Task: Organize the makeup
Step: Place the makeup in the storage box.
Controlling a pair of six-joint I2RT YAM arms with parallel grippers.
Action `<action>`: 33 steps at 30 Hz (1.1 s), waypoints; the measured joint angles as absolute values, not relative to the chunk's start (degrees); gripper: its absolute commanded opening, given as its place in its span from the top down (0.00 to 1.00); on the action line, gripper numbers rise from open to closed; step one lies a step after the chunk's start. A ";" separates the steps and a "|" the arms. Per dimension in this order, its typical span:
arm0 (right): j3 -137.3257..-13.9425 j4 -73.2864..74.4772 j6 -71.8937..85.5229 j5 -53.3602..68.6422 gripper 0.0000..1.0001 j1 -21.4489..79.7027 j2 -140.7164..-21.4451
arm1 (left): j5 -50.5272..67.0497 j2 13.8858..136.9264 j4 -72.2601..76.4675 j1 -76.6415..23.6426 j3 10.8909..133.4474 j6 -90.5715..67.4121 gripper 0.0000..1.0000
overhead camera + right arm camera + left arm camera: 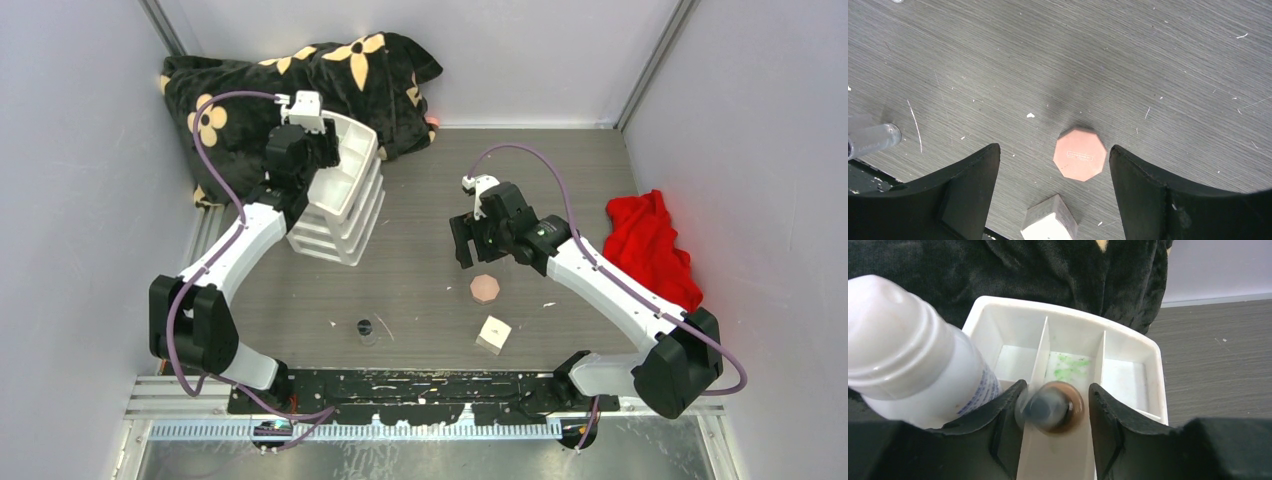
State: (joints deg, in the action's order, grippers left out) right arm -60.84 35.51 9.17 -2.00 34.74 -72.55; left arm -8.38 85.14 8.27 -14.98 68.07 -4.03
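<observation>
While over one tray, left gripper opening around one tan bottle; right gripper released above one compact

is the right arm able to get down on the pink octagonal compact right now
Probably yes. The right pincer hangs open above the compact, which lies flat on the table with nothing over it. The white cube sits close by but apart.

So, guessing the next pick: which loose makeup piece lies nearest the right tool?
The pink-brown octagonal compact, just under the right tool; the white cube and clear jar lie farther off.
</observation>
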 measured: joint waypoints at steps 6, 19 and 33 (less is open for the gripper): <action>-60.71 35.53 9.17 -1.80 0.16 34.74 -72.55 | -7.88 84.64 7.99 -14.98 67.77 -4.03 0.48; -60.18 35.38 9.17 -1.30 0.16 34.74 -72.66 | -7.64 82.06 4.75 -15.00 66.96 -4.08 0.44; -60.18 34.94 8.95 -1.28 0.20 34.74 -73.19 | -7.64 64.58 -4.60 -14.98 63.09 -3.70 0.39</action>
